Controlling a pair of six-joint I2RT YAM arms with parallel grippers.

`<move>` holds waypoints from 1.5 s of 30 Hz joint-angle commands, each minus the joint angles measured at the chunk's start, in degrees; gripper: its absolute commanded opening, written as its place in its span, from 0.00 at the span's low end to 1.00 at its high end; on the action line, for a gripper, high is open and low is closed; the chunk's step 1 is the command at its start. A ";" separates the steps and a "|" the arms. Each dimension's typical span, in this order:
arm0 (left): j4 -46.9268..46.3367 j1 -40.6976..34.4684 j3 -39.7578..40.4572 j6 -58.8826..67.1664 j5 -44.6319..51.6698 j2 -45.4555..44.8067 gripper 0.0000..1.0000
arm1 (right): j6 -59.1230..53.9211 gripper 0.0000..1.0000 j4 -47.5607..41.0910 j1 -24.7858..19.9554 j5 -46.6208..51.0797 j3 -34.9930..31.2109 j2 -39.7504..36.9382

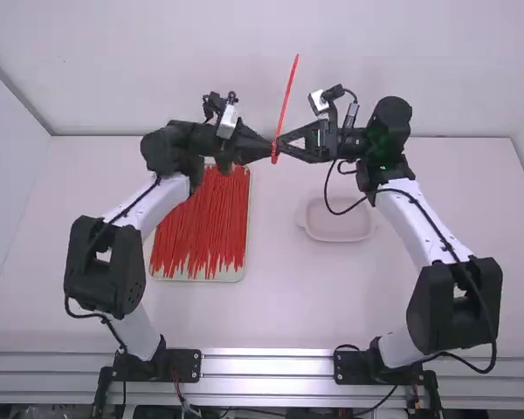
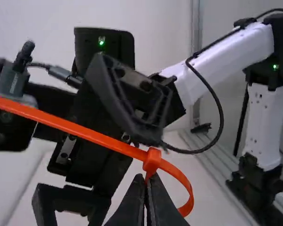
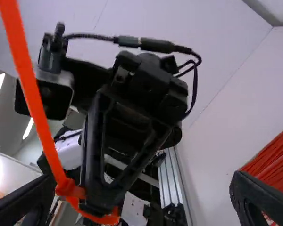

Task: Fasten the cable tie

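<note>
Cable tie (image 1: 285, 109): orange, held in the air over the far middle of the table, between the two grippers. Its long free end points up and away.
Table (image 1: 271, 297): white; both arms reach out over it and meet at the tie.
Tray (image 1: 196, 278): left of middle, carrying a heap of spare red ties (image 1: 205, 223).
Dish (image 1: 335, 237): white and shallow, right of middle, apparently empty.
Right gripper (image 1: 282, 148): claw spread wide, one finger on either side of the strap, not pinching it.
Left gripper (image 2: 146, 181): claw pressed closed at the tie, tips just under the head; it appears to carry the tie alone.
Loop (image 2: 188, 188): small and slack, curling out from the head.
Head (image 2: 152, 159): strap already passes through it.
Step (judged): threading done; cinching not yet started.
Next move (judged): right claw should close on the free strap just past the head, then the left should open and let go, leaving the tie in the right claw.
</note>
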 commanded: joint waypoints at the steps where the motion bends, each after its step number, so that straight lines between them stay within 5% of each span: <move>1: -1.60 0.00 0.83 -0.79 1.14 0.11 0.02 | -0.57 0.93 0.26 -0.28 -0.72 1.18 -1.09; 13: -21.59 -0.70 -0.15 16.00 1.77 0.11 0.02 | 1.99 0.41 0.31 -0.28 -0.72 1.18 -1.09; 21: -24.46 -0.96 -0.15 18.21 1.70 0.11 0.02 | 2.47 0.10 0.28 -0.33 -0.28 1.18 -1.11; 25: -24.46 -1.14 -0.15 18.18 1.77 0.11 0.02 | 2.43 0.00 0.26 -0.33 0.52 1.18 -1.09; 39: -24.87 -1.88 -0.15 18.18 1.53 0.11 0.02 | 2.19 0.00 0.61 -0.33 0.57 1.18 -1.09; 40: -24.87 -1.88 -0.15 18.21 1.46 0.11 0.10 | 1.81 0.00 0.79 -0.33 0.57 1.18 -1.09; 41: -24.90 -1.75 -0.15 18.03 0.66 0.11 0.28 | 1.09 0.00 0.83 -0.33 0.46 1.18 -1.09; 42: -24.92 -1.73 -0.15 17.92 0.50 0.11 0.30 | 0.90 0.00 0.83 -0.33 0.39 1.18 -1.09; 43: -24.87 -1.07 -0.15 17.31 -0.76 0.11 0.95 | -0.92 0.00 0.15 -0.42 0.09 1.18 -1.09; 45: -24.94 -0.26 -0.13 16.04 -2.62 0.11 0.99 | -2.60 0.00 0.26 -1.14 -0.96 1.18 -1.09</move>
